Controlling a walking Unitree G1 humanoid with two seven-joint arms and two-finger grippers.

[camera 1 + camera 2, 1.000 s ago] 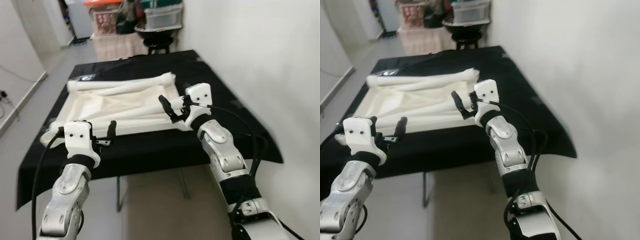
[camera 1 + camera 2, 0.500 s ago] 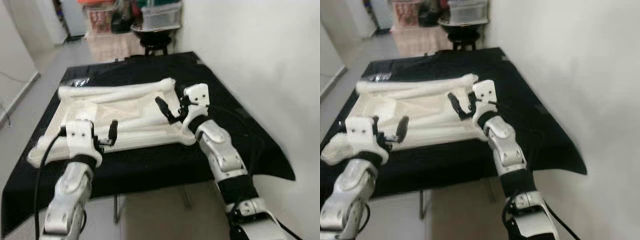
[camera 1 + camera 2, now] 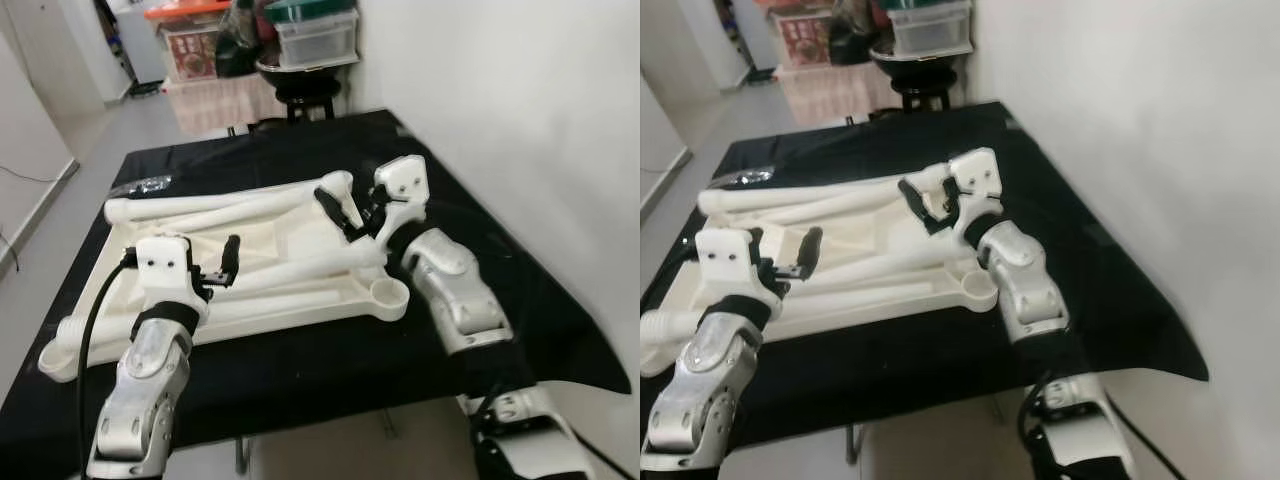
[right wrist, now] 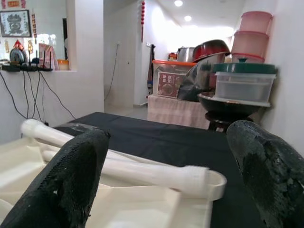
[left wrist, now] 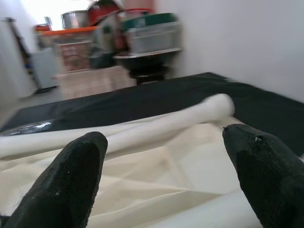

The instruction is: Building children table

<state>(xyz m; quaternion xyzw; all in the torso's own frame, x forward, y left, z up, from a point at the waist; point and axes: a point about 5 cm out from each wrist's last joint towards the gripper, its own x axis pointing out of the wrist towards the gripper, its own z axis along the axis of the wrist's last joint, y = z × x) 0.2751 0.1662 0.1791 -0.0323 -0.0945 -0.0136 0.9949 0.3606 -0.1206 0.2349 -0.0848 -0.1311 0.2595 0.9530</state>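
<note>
Both grippers hover with fingers spread over the cream tabletop (image 3: pixel 290 240), which lies upside down on a black cloth (image 3: pixel 330 350) covering a table. Right gripper (image 3: pixel 338 208) hangs above the tabletop's far right corner, near the long legs (image 3: pixel 220 208) lying loose across it; left gripper (image 3: pixel 226 268) hangs over the near left part. Round leg sockets (image 3: pixel 390 292) show at the corners. Stacked storage boxes (image 3: pixel 315 35) stand beyond the table.
</note>
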